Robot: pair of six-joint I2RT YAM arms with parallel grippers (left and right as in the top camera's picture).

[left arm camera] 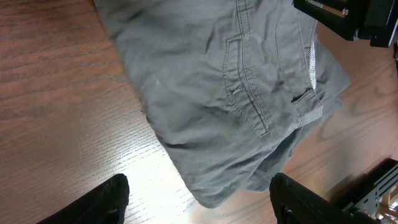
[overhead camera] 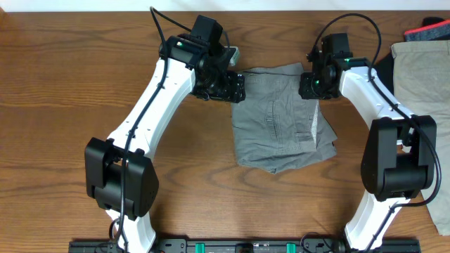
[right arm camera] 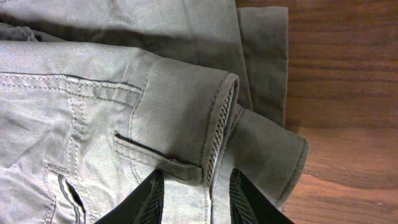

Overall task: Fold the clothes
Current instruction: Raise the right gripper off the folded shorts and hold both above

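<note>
The grey shorts [overhead camera: 281, 116] lie folded in the middle of the wooden table, with the waistband, belt loops and a stitched pocket showing. My left gripper [overhead camera: 223, 86] hovers at their far left corner. In the left wrist view its fingers [left arm camera: 199, 199] are wide open and empty above the near edge of the shorts [left arm camera: 217, 93]. My right gripper [overhead camera: 313, 86] is at the far right corner. In the right wrist view its fingers [right arm camera: 198, 193] are closed in on the folded waistband edge of the shorts [right arm camera: 124, 112].
A tan garment [overhead camera: 422, 70] lies at the table's right edge. A dark and red cloth [overhead camera: 429, 31] lies behind it. Bare wood [overhead camera: 56, 84] surrounds the shorts. The arm bases stand at the front edge.
</note>
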